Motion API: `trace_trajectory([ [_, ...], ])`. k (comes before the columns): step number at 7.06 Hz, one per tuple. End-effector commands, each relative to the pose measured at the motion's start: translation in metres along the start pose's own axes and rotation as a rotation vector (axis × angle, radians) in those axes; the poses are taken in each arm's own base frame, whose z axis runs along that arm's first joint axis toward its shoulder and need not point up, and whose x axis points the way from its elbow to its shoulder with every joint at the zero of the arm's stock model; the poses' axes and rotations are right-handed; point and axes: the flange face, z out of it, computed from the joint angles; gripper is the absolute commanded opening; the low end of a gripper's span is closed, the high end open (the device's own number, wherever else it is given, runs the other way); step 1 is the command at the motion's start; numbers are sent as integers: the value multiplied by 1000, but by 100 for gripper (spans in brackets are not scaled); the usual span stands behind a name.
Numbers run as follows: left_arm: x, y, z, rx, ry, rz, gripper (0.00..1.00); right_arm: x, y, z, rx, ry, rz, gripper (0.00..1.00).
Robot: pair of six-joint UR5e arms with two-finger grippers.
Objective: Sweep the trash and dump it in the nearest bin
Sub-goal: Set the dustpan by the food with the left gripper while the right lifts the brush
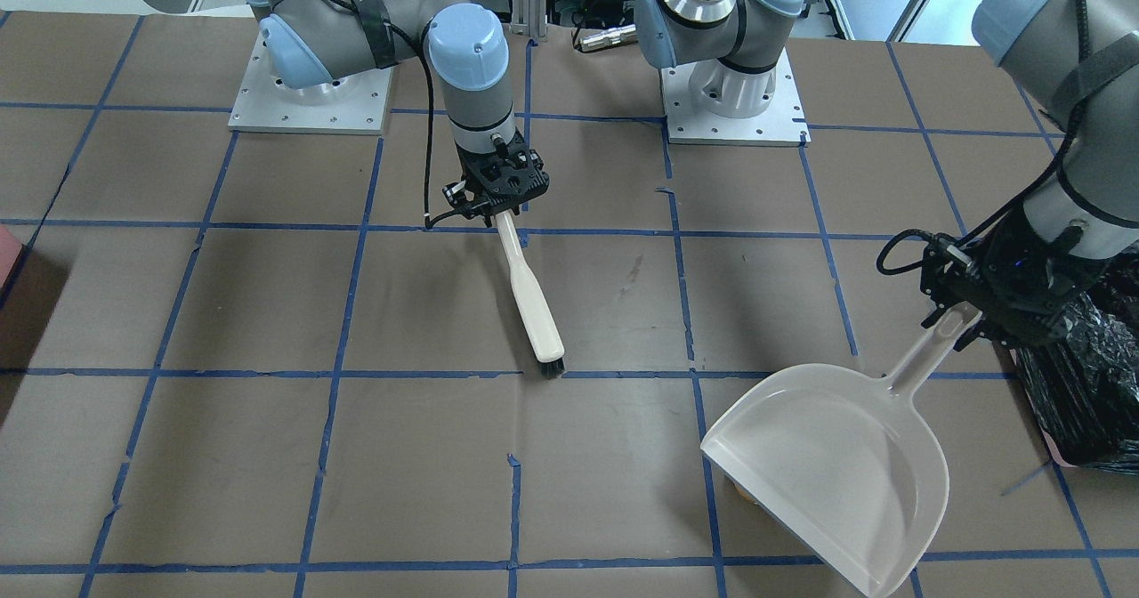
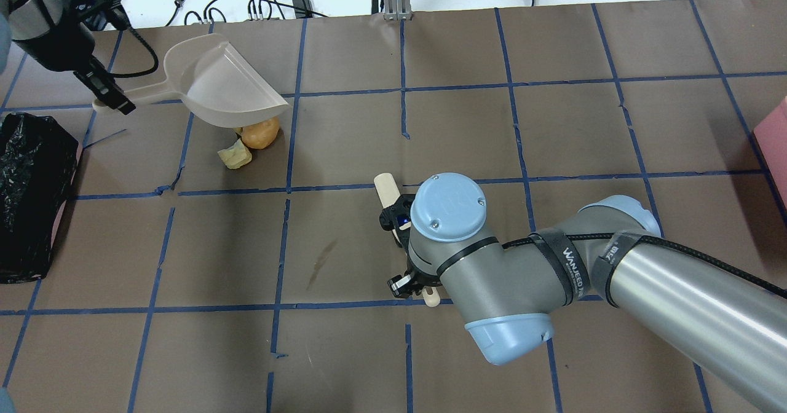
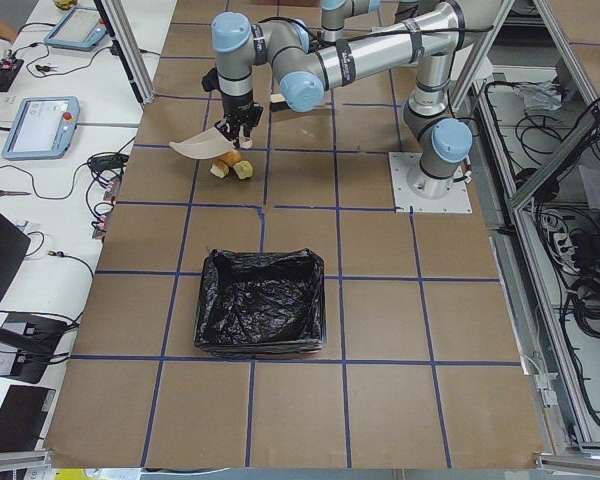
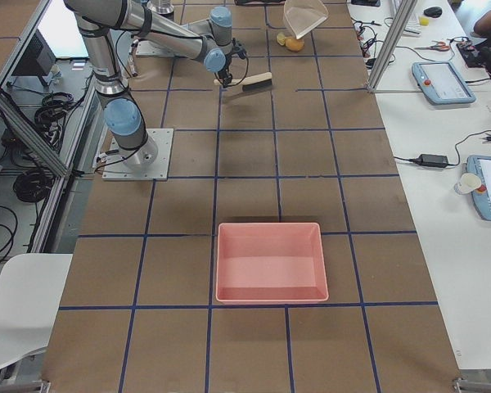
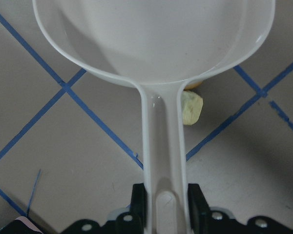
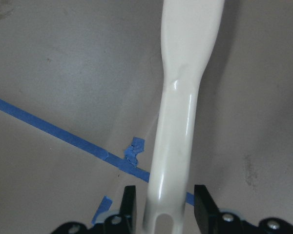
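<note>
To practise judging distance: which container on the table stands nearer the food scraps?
The bin lined with crinkled black plastic: the round golden-brown bun lies far closer to it than to the bare pink tray at the opposite end.

Your table (image 2: 553, 124): brown cover, blue tape grid. On it you have bun (image 2: 260, 134), bread chunk (image 2: 235, 155) just beside, black-bagged bin (image 3: 262, 303), pink tray (image 4: 269, 262).

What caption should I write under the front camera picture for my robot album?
Right gripper closes around a brush; left gripper holds a dustpan near the black-bagged bin.
</note>
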Motion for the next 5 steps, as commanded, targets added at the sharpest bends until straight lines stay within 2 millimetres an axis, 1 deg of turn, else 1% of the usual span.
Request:
trace_trajectory([
  [1, -29, 73, 15, 11, 33, 157, 7, 0, -1, 0, 2, 0, -3, 6],
  [2, -40, 106, 33, 60, 67, 236, 6, 0, -2, -3, 10, 2, -4, 4],
  [3, -49, 138, 43, 71, 75, 287, 6, 0, -4, -9, 24, 3, -2, 2],
  [4, -56, 155, 46, 72, 70, 314, 6, 1, -14, -25, 57, 17, 10, 1],
  [5, -64, 158, 60, 78, 89, 374, 6, 3, -21, -36, 75, 38, 38, 0],
])
